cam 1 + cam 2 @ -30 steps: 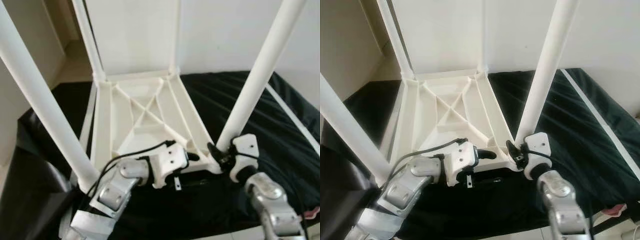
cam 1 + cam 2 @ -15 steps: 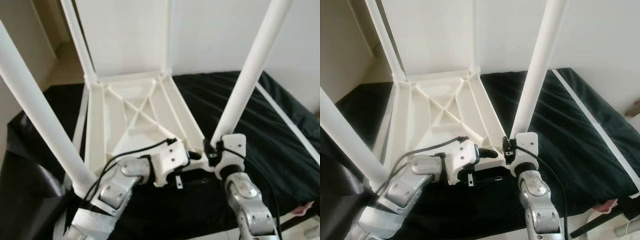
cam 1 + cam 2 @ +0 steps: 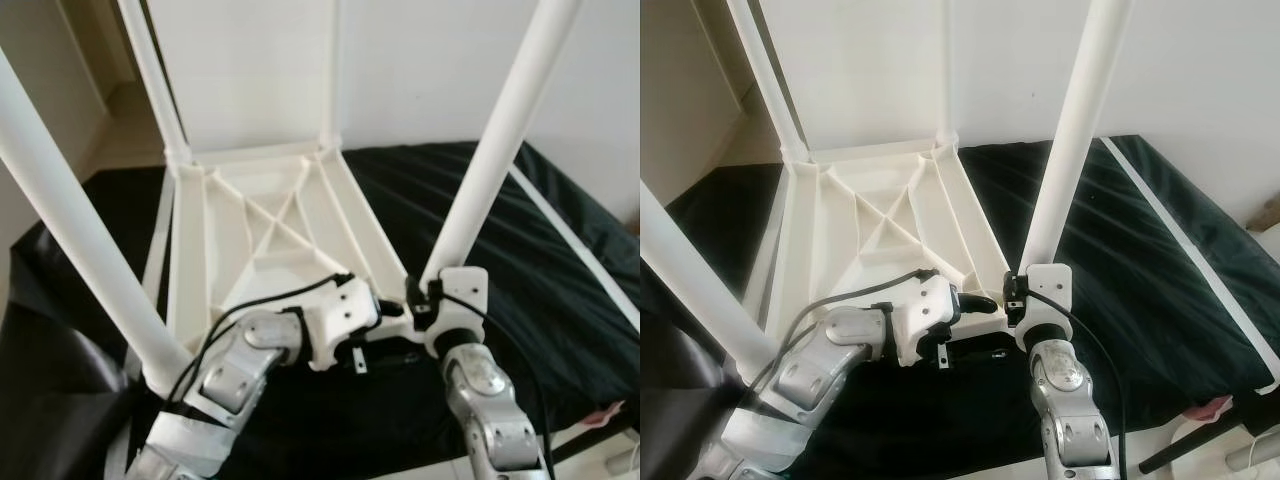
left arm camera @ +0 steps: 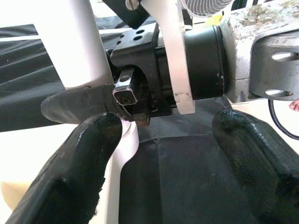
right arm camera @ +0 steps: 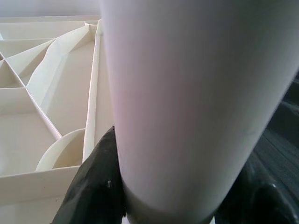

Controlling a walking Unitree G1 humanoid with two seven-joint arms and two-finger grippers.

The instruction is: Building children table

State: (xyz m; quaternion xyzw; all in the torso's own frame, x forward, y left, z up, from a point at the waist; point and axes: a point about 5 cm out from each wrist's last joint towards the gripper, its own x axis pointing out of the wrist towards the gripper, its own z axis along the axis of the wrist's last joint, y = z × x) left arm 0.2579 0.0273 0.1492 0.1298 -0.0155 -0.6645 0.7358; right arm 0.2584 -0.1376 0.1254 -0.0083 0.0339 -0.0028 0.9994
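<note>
The white children's table [image 3: 270, 240] lies upside down on a black cloth, ribbed underside up. Its legs stand upward: near-right leg [image 3: 490, 160], near-left leg [image 3: 70, 220] and two far legs [image 3: 150, 80]. My right gripper [image 3: 422, 296] sits at the base of the near-right leg; in the right wrist view the leg [image 5: 187, 93] fills the gap between the black fingers [image 5: 96, 186], which press against it. My left gripper [image 3: 385, 310] is at the table's near edge beside that corner, open, with one finger [image 4: 88, 158] against the white rim and cloth between the fingers.
The black cloth [image 3: 560, 260] covers the whole surface. A long white strip [image 3: 575, 235] lies on it at the right. A dark bulky object [image 3: 50, 380] sits at the near left. White wall behind; a pink item [image 3: 605, 415] lies at the near right edge.
The camera has shifted slightly. My right forearm has swung in from the right and now stands straighter under the near-right leg's base. The left gripper stays at the near edge.
</note>
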